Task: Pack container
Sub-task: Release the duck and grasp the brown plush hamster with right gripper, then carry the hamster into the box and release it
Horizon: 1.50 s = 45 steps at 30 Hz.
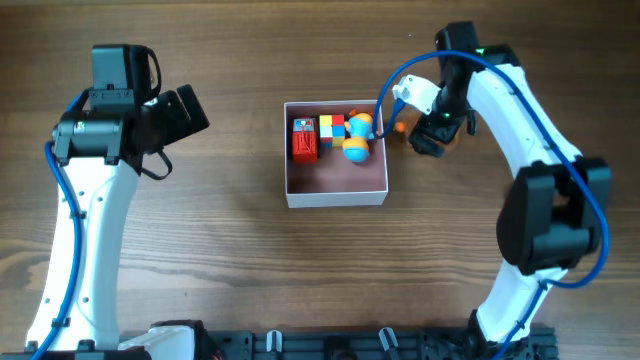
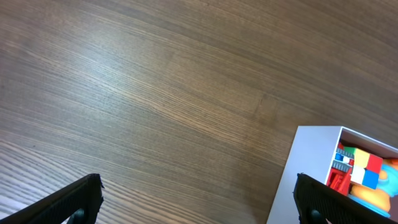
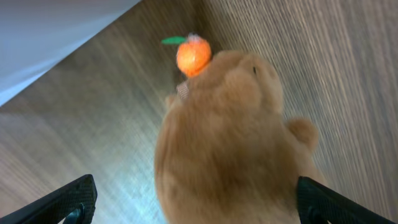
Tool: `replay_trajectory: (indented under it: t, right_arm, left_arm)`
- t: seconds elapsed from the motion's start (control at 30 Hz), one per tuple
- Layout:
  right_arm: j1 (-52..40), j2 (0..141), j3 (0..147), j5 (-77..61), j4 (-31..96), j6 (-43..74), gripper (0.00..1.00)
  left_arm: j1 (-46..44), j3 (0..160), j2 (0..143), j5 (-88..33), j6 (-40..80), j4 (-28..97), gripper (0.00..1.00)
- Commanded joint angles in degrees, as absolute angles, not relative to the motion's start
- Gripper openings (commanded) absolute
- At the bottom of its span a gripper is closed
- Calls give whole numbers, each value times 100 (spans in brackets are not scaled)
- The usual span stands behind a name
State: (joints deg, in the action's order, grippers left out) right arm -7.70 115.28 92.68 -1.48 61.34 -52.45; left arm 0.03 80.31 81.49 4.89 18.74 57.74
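The container [image 1: 336, 197], a shallow white-walled box with a pink inside, sits mid-table. It holds a red toy [image 1: 304, 140], a multicoloured cube [image 1: 331, 127] and a blue and yellow toy [image 1: 357, 138]. My right gripper [image 1: 432, 135] is just right of the container, open, with a tan plush toy [image 3: 230, 137] between its jaws. The plush has a small orange piece [image 3: 193, 55] at its far end. The container's wall [image 3: 50, 31] shows at the top left of the right wrist view. My left gripper [image 1: 185, 112] is open and empty, left of the container [image 2: 305, 174].
Apart from the plush toy, the wooden table [image 1: 220, 240] lies bare around the container. Both arms' bases stand at the near edge, beside a black rail [image 1: 330, 345].
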Motion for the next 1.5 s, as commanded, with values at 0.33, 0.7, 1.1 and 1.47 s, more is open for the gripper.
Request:
replay_trajectory:
  t: [0.33, 0.7, 1.1, 1.47]
  right_arm:
    - [-735, 12475, 9249, -43, 5374, -5378, 100]
    - [-716, 12438, 9255, -45, 5360, -4429, 37]
    - [-764, 10488, 9255, -722, 5756, -3691, 4]
    - [-4178, 9677, 9253, -196, 6001, -4488, 4]
  left_arm:
    - [27, 8060, 8132, 565, 1846, 5682, 100]
    - [27, 8060, 8132, 567, 1844, 5682, 100]
    - [672, 8060, 8130, 392, 1881, 6060, 100]
    - [672, 8060, 8132, 281, 1887, 6215, 100]
